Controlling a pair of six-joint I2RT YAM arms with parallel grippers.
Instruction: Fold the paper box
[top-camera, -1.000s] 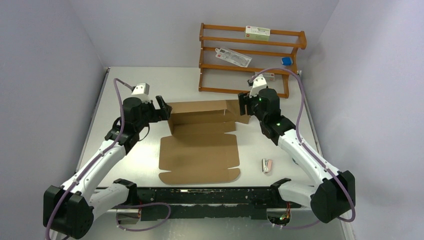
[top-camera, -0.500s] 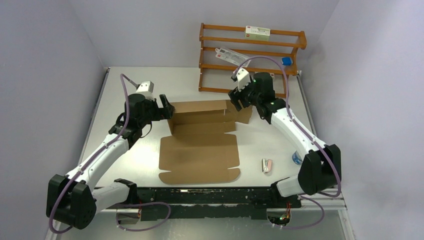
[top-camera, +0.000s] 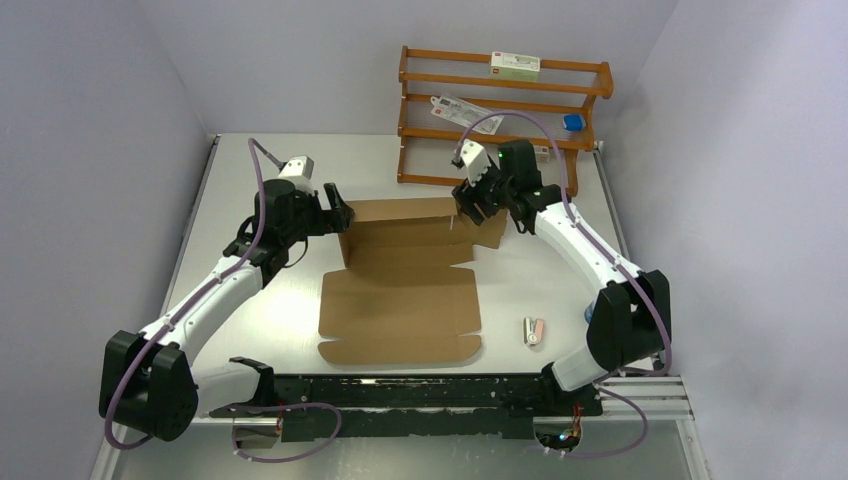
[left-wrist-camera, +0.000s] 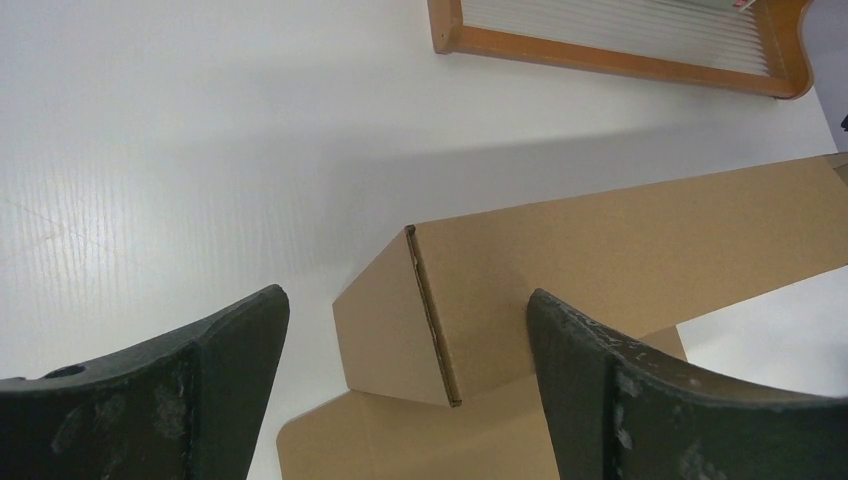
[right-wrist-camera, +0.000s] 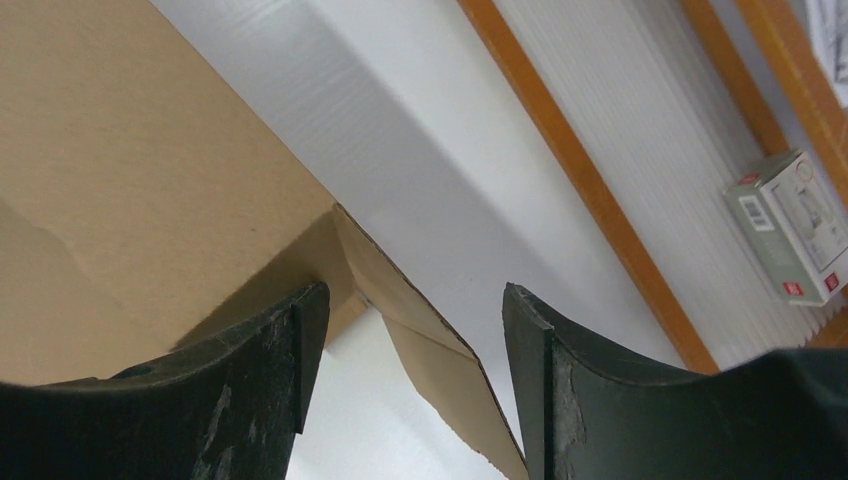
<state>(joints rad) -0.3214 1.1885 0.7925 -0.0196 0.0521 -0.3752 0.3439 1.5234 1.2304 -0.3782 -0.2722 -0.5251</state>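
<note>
The paper box (top-camera: 400, 300) is a brown corrugated cardboard sheet lying flat mid-table, with its far panel (top-camera: 395, 222) folded upright. My left gripper (top-camera: 337, 208) is open at the panel's left end; in the left wrist view the folded left corner (left-wrist-camera: 430, 310) stands between my jaws, untouched. My right gripper (top-camera: 472, 200) is open at the panel's right end; in the right wrist view the right side flap (right-wrist-camera: 420, 320) hangs between my jaws, not pinched.
A wooden rack (top-camera: 500, 115) stands at the back right with a white-green carton (top-camera: 514, 66), a packet (top-camera: 466, 113) and a blue item (top-camera: 572, 122). A small pink-white object (top-camera: 534, 331) lies on the table at front right.
My right arm has shifted slightly left and down, turning its gripper at the box's right flap. My left gripper has shifted slightly right along the left corner.
</note>
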